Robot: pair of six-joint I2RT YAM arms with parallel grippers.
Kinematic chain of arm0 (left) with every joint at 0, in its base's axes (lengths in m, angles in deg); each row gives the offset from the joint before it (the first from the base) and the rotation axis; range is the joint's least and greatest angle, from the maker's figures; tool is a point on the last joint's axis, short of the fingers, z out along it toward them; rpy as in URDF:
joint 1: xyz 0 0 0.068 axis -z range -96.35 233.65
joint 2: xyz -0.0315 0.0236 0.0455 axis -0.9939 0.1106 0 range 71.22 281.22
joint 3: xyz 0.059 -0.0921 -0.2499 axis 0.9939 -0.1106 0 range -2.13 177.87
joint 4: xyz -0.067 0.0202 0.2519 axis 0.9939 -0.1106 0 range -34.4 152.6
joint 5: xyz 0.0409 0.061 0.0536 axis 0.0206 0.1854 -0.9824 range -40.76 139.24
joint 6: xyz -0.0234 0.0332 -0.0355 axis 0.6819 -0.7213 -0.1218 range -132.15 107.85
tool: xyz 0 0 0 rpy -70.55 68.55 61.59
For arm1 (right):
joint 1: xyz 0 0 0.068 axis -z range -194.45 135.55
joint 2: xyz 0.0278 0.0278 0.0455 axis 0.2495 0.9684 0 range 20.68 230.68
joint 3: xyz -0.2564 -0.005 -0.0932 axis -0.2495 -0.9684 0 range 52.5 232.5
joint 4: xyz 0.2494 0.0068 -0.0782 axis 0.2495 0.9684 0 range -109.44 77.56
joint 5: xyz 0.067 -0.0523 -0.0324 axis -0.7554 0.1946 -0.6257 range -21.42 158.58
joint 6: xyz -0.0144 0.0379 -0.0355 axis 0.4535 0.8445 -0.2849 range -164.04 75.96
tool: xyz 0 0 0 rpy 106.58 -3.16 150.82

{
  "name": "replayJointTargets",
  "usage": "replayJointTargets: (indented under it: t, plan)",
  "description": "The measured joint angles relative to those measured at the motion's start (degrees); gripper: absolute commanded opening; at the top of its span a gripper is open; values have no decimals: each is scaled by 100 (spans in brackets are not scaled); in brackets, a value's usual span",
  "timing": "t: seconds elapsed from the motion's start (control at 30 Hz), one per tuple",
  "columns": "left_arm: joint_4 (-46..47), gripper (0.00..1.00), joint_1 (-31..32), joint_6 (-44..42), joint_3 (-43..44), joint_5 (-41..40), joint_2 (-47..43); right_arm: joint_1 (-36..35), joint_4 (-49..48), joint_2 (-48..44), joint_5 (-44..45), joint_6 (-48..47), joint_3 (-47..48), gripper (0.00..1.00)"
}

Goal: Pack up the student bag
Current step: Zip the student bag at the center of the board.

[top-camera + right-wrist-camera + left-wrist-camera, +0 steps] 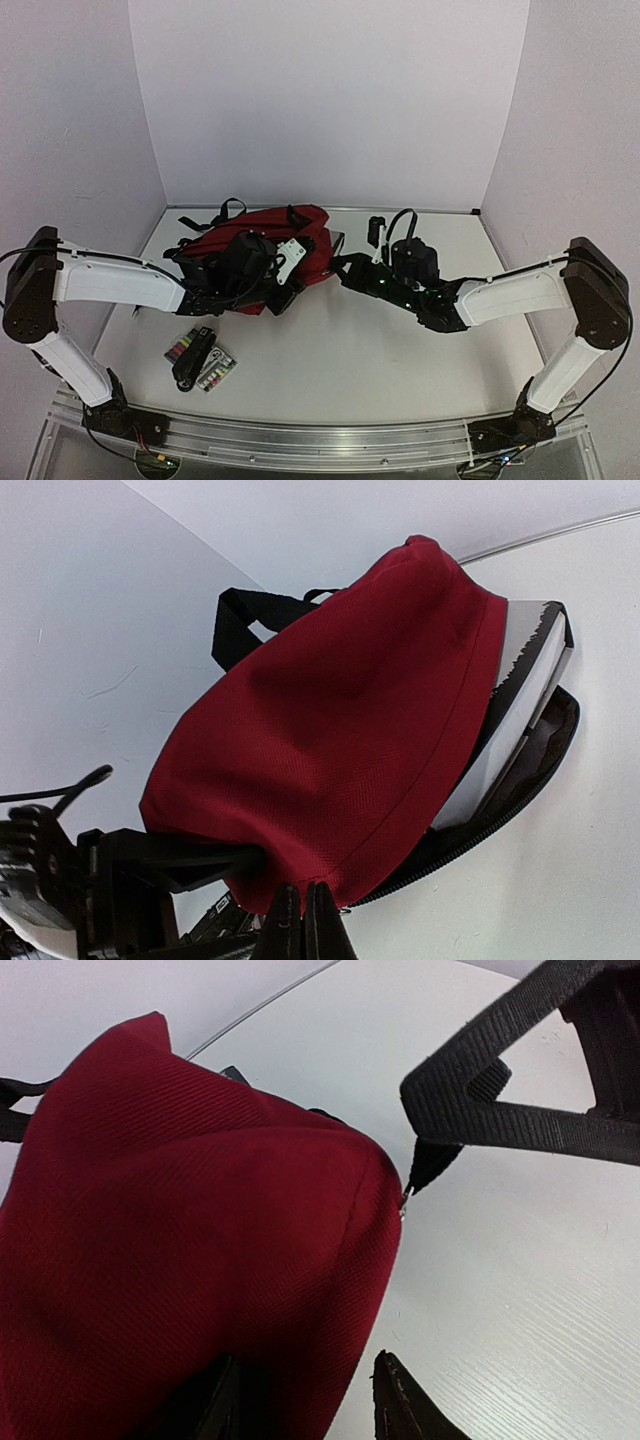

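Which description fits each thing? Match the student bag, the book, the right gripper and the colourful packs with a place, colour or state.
Things:
1 student bag
2 book
3 right gripper
4 colourful packs

Descriptions:
A shut
B lying outside the bag, on the table
C dark red
D poking out of the bag's opening

Pairs: 1-C, 2-D, 3-A, 4-B
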Motion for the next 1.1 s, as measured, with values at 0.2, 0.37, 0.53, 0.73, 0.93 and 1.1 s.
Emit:
replayJointTargets:
  t: [0.2, 0.37, 0.53, 0.73, 0.93, 1.1]
  plan:
    - [38, 28, 14, -158, 106, -76, 340, 0, 53, 0, 2, 17, 19, 0]
    - [191, 1, 16, -348, 191, -353, 463, 3, 57, 0, 34, 19, 42, 0]
    - [334, 0, 22, -472, 175, -568, 465, 12, 135, 0, 382, 22, 50, 0]
    - [342, 0, 71, -505, -146, -609, -16, 119, 297, 50, 570, 136, 90, 0]
    - [-396, 0, 34, -432, -538, -646, -1232, 554, 239, 362, 488, 235, 234, 0]
    - [-1118, 0, -51, -259, -579, -573, -1922, 752, 186, 553, 333, 279, 352, 0]
